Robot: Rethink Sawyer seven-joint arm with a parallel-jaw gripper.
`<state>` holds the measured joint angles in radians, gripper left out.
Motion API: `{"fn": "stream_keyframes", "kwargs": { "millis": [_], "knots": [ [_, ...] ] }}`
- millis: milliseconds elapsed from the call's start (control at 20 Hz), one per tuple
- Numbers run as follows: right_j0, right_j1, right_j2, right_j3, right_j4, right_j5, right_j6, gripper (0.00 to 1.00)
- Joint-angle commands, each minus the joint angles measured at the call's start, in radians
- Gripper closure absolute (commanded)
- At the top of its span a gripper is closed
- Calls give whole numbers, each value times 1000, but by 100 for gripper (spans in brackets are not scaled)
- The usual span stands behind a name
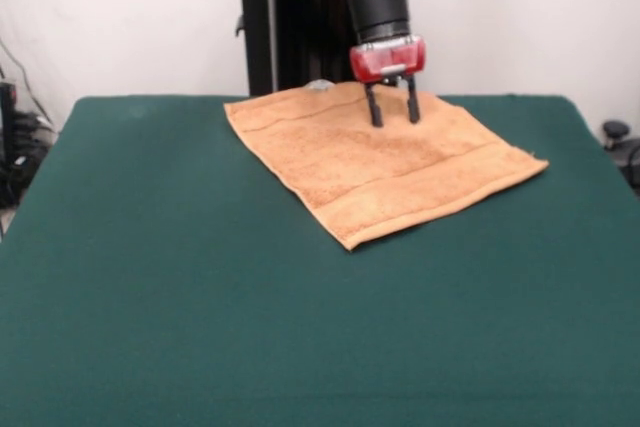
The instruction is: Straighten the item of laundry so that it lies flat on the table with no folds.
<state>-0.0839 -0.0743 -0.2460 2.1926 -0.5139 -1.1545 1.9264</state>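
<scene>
The red and black arm's tool (393, 119) is tilted over the far part of the orange-tan terry towel (385, 162), its two dark fingers (374, 107) parted by a modest gap with nothing between them. The tips sit at or just above the cloth; contact cannot be told. I judge this stance suits pressing or releasing the fabric, not carrying it. The towel lies toward the far side of the dark green felt-covered bench (200, 327), turned diamond-wise, spread in one layer with border bands showing. It looks nearly flat, faintly rippled near the middle, so the task seems close to done.
</scene>
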Motion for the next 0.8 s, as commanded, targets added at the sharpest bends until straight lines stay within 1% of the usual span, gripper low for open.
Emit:
{"fn": "stream_keyframes", "kwargs": {
  "millis": [50, 150, 250, 350, 450, 500, 600, 700, 800],
  "knots": [
    [53, -95, 9, 19, 91, 460, 60, 0],
    [47, -104, 12, 20, 82, 477, 64, 0],
    [43, -133, 16, 35, 71, 508, 71, 0],
    [48, -147, 11, 45, 64, 503, 82, 0],
    [65, -107, -10, 31, 69, 422, 94, 0],
    [68, -65, -15, 16, 73, 384, 102, 0],
    [64, 2, -15, -15, 77, 351, 116, 0],
    [52, 26, -4, -56, 66, 362, 115, 0],
    [40, 20, 11, -91, 48, 384, 108, 0]
  ]
}}
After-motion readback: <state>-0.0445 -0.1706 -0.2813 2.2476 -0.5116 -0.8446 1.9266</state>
